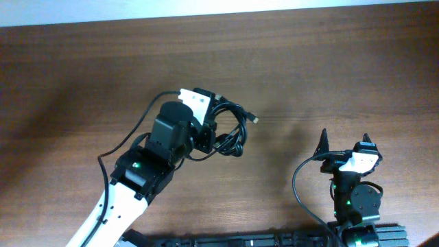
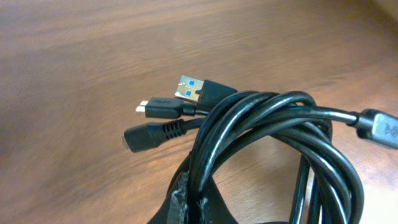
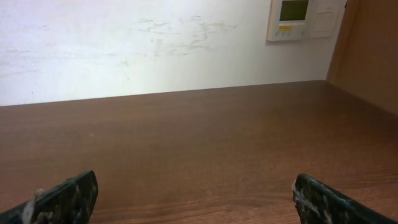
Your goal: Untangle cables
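The left arm (image 1: 134,182) is stretching diagonally over the worktop (image 1: 82,75), the left pincer (image 1: 214,134) pinching the looped cables (image 1: 236,127), plugs (image 2: 186,90) fanning just beyond it, while the right pincer (image 1: 344,142) is sitting spread wide, well apart.

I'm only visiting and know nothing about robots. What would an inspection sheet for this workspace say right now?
Surface: brown wooden table, no damage visible.
Job's things: cables in one looped black bundle, not untangled; several plug ends stick out, one of them a USB plug with a blue tongue.
Clutter: nothing seen.
Tools: left tool shut on the cables; right tool open, empty, well apart from the bundle.
Cables: besides the bundle, an arm wire loops beside the right arm.
Surroundings: white wall behind the table, with a wall panel on it.
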Action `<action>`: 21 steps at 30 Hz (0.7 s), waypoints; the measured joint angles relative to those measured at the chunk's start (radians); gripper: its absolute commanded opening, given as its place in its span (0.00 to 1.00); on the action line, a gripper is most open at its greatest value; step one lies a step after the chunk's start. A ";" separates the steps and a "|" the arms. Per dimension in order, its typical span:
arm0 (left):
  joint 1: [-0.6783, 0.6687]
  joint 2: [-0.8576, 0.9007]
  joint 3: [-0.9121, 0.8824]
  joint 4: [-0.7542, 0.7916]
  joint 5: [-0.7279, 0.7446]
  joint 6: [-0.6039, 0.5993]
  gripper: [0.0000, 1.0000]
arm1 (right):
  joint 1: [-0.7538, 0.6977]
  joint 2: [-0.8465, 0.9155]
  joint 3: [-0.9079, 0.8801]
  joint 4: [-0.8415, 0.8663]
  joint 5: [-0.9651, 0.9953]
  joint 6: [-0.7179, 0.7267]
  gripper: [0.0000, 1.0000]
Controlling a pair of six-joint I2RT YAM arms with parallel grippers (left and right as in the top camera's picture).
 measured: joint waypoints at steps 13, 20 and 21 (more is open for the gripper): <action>0.000 0.000 0.002 0.193 0.327 0.174 0.00 | 0.000 0.000 0.030 -0.018 -0.291 0.076 0.98; 0.000 0.000 0.002 0.205 0.344 0.177 0.00 | 0.000 0.035 0.307 -0.416 -0.373 0.135 0.99; 0.000 0.000 0.002 0.208 0.344 0.176 0.00 | 0.000 0.055 0.359 -0.475 -0.378 0.144 0.99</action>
